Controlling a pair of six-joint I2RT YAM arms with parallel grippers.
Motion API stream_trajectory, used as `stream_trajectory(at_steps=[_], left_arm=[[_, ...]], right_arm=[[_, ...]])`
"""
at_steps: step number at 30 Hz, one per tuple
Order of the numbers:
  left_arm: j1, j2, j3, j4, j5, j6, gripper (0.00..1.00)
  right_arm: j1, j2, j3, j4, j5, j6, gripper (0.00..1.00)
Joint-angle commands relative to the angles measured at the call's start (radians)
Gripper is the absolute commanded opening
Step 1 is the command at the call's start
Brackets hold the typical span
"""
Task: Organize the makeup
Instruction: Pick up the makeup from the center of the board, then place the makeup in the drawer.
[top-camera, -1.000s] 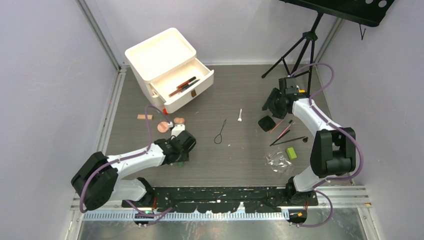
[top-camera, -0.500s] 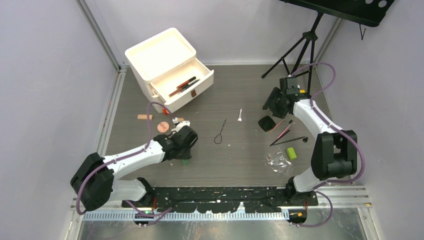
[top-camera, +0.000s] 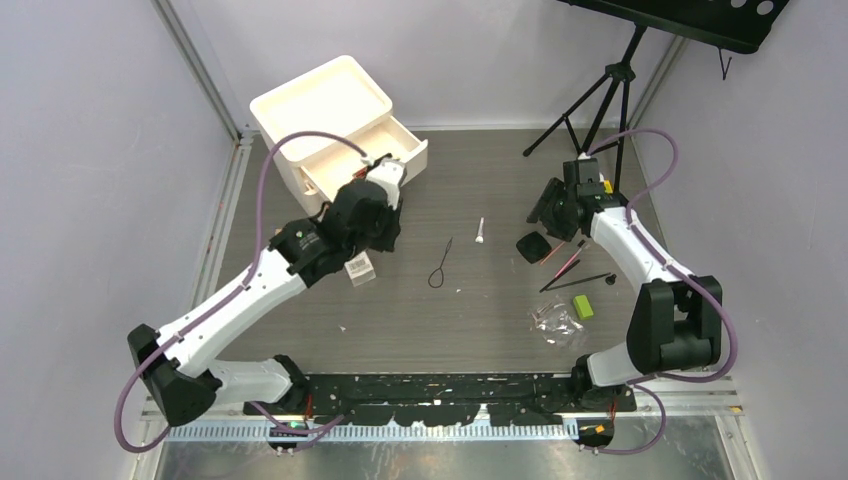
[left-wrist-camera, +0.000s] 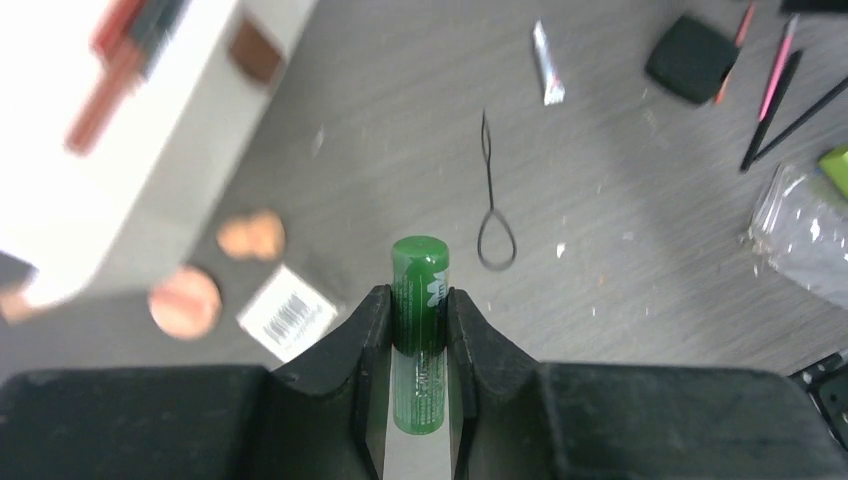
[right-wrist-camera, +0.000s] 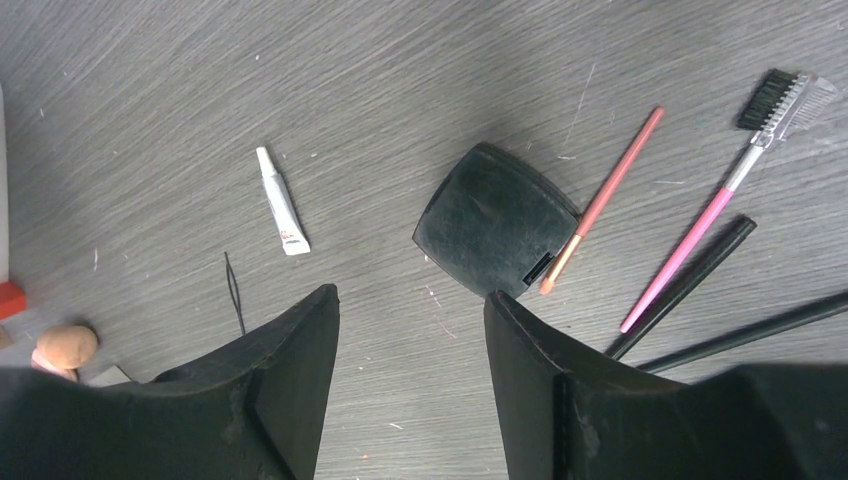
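Observation:
My left gripper (left-wrist-camera: 420, 300) is shut on a small green tube (left-wrist-camera: 421, 268) and holds it above the table, near the open drawer (top-camera: 375, 165) of the white organizer. Below it lie a clear barcoded box (left-wrist-camera: 290, 312), a pink round puff (left-wrist-camera: 185, 302) and a peach sponge (left-wrist-camera: 251, 236). Red and black pencils (left-wrist-camera: 120, 50) lie in the drawer. My right gripper (right-wrist-camera: 410, 300) hangs open and empty just short of a black compact (right-wrist-camera: 497, 220). Beside the compact are a pink pencil (right-wrist-camera: 600, 200), a pink brush (right-wrist-camera: 720, 195) and black pencils (right-wrist-camera: 690, 285). A white tube (right-wrist-camera: 280, 213) lies left of it.
A thin black wire loop (top-camera: 440, 268) lies mid-table. A clear plastic bag (top-camera: 555, 322) and a green block (top-camera: 582, 307) sit at the near right. A black tripod (top-camera: 600, 100) stands at the back right. Walls enclose the table on three sides.
My left gripper closed on the green tube near the table's front left, then rose and swung back toward the drawer with it. The right arm has barely moved.

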Motion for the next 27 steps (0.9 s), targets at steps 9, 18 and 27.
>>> stream_trajectory(at_steps=[9,18,27], left_arm=[[0.119,0.315,0.517,-0.045,0.072,0.537,0.28],[0.319,0.492,0.629,-0.002,0.188,0.709,0.29],[0.339,0.648,0.654,0.002,0.113,0.768,0.35]], right_arm=[[-0.001,-0.127,-0.051,0.005,-0.064,0.017,0.59],[-0.001,-0.189,-0.074,-0.006,-0.061,0.016,0.59],[-0.001,-0.152,-0.042,-0.011,-0.05,-0.012,0.59]])
